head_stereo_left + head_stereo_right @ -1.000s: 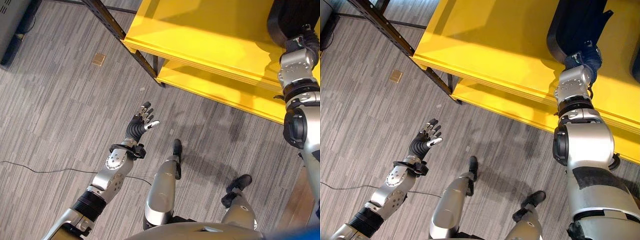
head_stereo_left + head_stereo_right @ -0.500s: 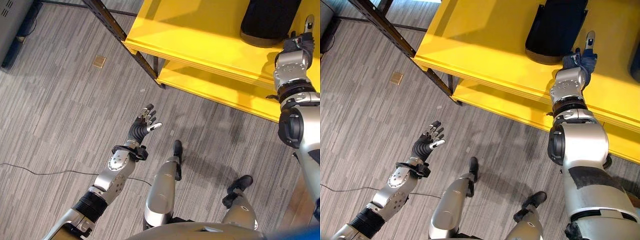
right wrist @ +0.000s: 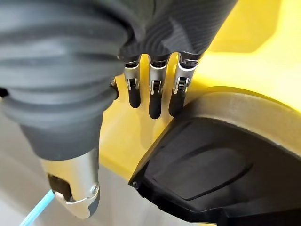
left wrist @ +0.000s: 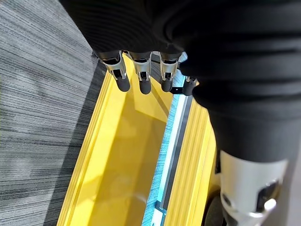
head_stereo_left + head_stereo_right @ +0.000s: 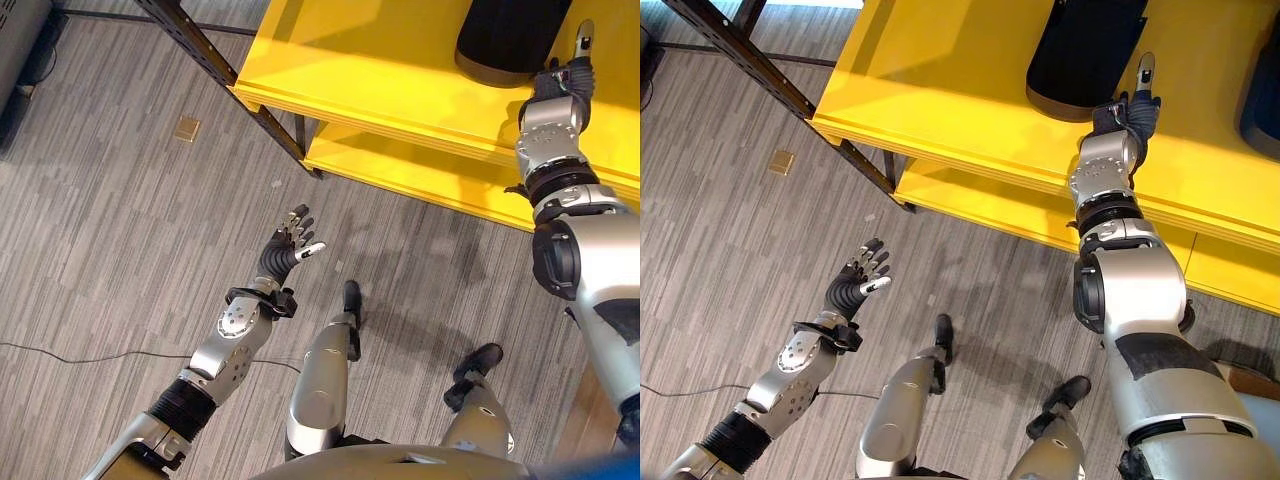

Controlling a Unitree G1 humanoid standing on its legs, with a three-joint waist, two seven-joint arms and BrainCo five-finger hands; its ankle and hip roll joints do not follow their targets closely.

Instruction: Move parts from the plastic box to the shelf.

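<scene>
Overhead, the black part [image 5: 510,40] rests on the yellow shelf [image 5: 380,70], the right hand [image 5: 1127,110] beside it. Its wrist view shows straight fingers [image 3: 155,99], nothing held: withdraw cleanly without nudging. The left hand [image 5: 285,245] hangs open, empty.

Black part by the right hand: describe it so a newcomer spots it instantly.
Find the yellow shelf and look at its upper board. The black part lies there, just beyond the open right hand. It is a large matte black moulded shell with a tan rim, nearer the hand than the dark item further right.
</scene>
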